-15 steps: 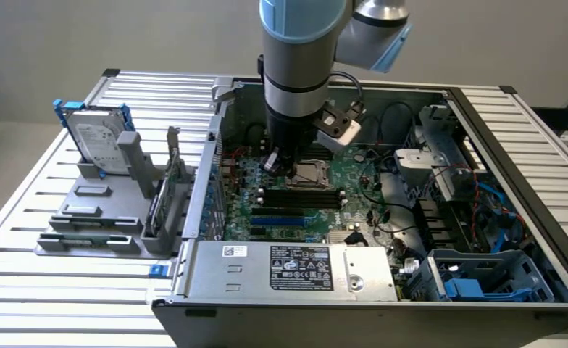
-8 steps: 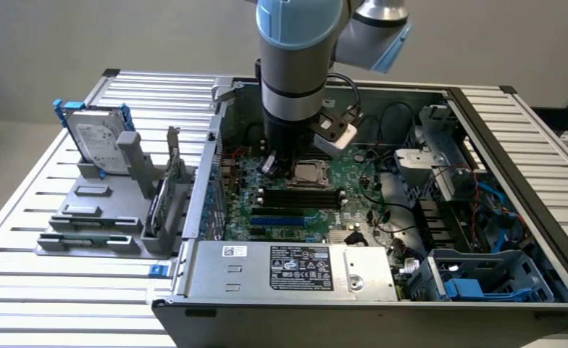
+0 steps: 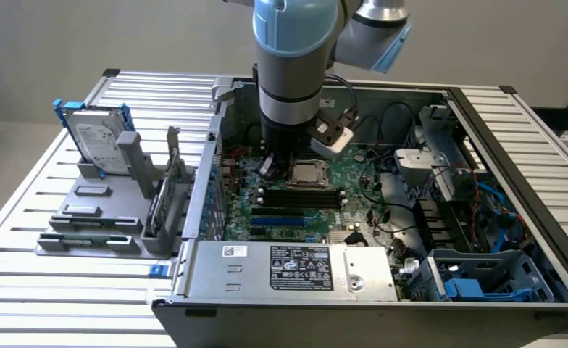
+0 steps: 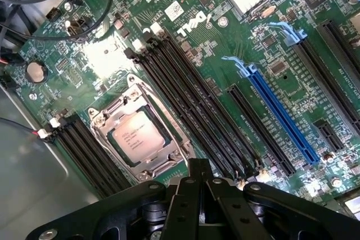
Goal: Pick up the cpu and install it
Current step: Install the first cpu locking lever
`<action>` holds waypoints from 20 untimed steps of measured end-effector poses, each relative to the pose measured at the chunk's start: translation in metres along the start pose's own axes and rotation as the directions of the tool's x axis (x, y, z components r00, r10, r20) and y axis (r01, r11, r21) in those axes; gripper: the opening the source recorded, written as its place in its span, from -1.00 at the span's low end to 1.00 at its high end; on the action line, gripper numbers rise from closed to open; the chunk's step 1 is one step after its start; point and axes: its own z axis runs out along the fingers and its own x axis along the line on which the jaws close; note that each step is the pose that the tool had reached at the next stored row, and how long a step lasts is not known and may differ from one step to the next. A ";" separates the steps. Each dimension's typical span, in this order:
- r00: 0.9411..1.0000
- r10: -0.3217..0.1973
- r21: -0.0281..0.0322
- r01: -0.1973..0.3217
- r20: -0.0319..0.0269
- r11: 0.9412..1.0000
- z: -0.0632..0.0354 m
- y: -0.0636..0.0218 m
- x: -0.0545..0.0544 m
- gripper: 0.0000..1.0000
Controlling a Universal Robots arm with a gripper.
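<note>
1. Pincer [image 4: 198, 179] fingers are pressed together with nothing between them, and we hover just beside the socket [image 4: 143, 134].
2. We judge the placing done: the cpu [image 4: 136, 137] already lies flat inside the socket's metal frame on the Dell motherboard [image 4: 101, 60].
3. We count one cpu, one socket and two banks of black memory slots [image 4: 194, 111] beside it; one hard drive [image 3: 98, 138] stands outside the case.

A slatted metal table [image 3: 61, 290] carries everything. On it lies an open computer case [image 3: 516, 123], on its side with the motherboard facing up. Just beside the case, towards the exterior view's left, sits a grey parts holder [image 3: 95, 217], with a hard drive [image 3: 98, 138] standing upright in it.
</note>
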 end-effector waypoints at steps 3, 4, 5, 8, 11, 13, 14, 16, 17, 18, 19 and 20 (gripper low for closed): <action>1.000 0.000 0.003 0.000 -0.004 1.000 0.0032 0.0000 -0.001 -0.79; 1.000 0.000 0.004 0.000 -0.005 1.000 0.0044 0.0000 -0.001 -0.79; 1.000 0.000 0.005 0.000 -0.006 1.000 0.0058 0.0001 -0.002 -0.79; 1.000 0.001 0.007 -0.001 -0.009 1.000 0.0098 -0.0002 -0.003 -0.79; 1.000 0.001 0.009 -0.001 -0.012 1.000 0.0132 -0.0009 -0.004 -0.79; 1.000 0.001 0.010 -0.001 -0.014 1.000 0.0150 -0.0015 -0.005 -0.79; 1.000 0.001 0.011 -0.001 -0.015 1.000 0.0161 -0.0017 -0.005 -0.79; 1.000 0.001 0.013 -0.001 -0.017 1.000 0.0181 -0.0022 -0.005 -0.79; 1.000 0.001 0.014 -0.001 -0.018 1.000 0.0189 -0.0025 -0.006 -0.79; 1.000 0.001 0.015 -0.001 -0.019 1.000 0.0197 -0.0026 -0.006 -0.79; 1.000 0.001 0.015 -0.001 -0.020 1.000 0.0206 -0.0029 -0.006 -0.79; 1.000 0.001 0.016 -0.001 -0.021 1.000 0.0214 -0.0031 -0.006 -0.79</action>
